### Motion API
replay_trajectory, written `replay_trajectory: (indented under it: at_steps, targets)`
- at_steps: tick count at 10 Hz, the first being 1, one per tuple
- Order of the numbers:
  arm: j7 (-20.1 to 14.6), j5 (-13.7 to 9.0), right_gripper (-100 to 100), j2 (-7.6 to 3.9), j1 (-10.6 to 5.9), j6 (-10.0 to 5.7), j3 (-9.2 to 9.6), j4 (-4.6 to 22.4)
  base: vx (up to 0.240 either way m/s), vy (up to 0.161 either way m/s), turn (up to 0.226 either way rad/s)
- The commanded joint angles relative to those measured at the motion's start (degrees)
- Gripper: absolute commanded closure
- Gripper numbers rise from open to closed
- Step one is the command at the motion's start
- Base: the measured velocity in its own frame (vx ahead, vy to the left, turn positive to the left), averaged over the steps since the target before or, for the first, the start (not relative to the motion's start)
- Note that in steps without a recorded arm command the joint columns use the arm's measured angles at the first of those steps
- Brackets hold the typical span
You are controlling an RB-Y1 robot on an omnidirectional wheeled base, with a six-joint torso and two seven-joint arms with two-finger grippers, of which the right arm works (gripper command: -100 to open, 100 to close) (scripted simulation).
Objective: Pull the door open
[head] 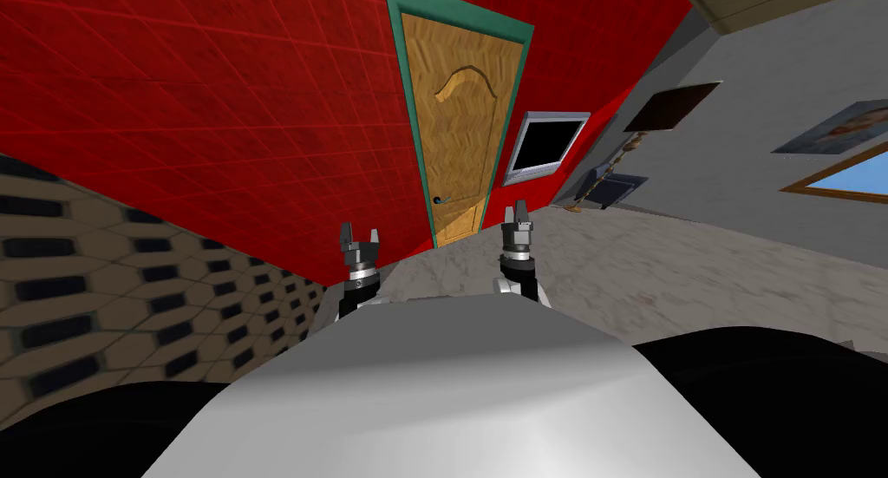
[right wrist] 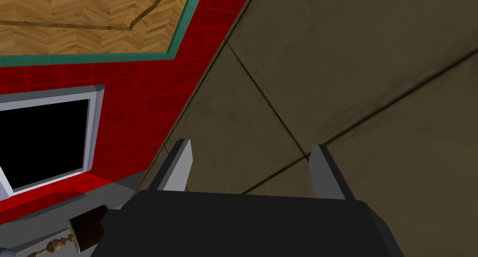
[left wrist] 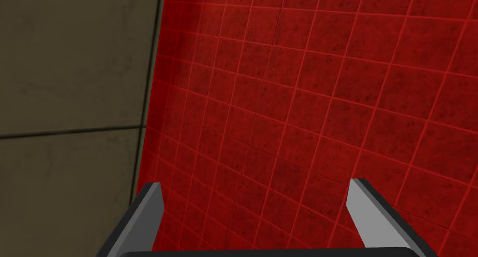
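In the head view the wooden door [head: 460, 126] stands shut in its green frame [head: 468, 18] in the red tiled wall [head: 217, 108], with a small dark handle [head: 438, 201] on its left edge. The left end effector [head: 360, 232] and right end effector [head: 519, 208] are raised well short of it. In the left wrist view that end effector's fingers [left wrist: 149, 212] stand apart, facing red tiles just beside the frame. In the right wrist view the fingers [right wrist: 179, 168] are likewise apart, the door off to one side above a grey-framed black panel [right wrist: 42, 137].

The head camera looks steeply down and forward, rolled, toward the door [head: 457, 126] in the red wall [head: 217, 108], well off; the left wrist camera faces that wall; the right wrist camera shares door and wall.
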Motion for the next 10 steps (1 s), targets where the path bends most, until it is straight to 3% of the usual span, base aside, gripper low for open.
replay_trajectory:
  at_steps: [1,4,9,10]
  targets:
    - [-0.3,-0.3,-100,-0.61,-0.69,-0.14,-0.34,1.9,0.017,-0.080,0.140]
    - [-0.8,-1.0,-100,-1.74,-2.05,-0.42,-1.02,5.5,0.055,0.020,0.114]
    - [-2.2,-2.7,-100,-4.47,-5.59,-1.15,-2.78,14.5,0.074,-0.003,0.160]
    - [-2.2,-2.7,-100,-4.47,-5.59,-1.15,-2.78,14.9,0.060,-0.012,0.054]
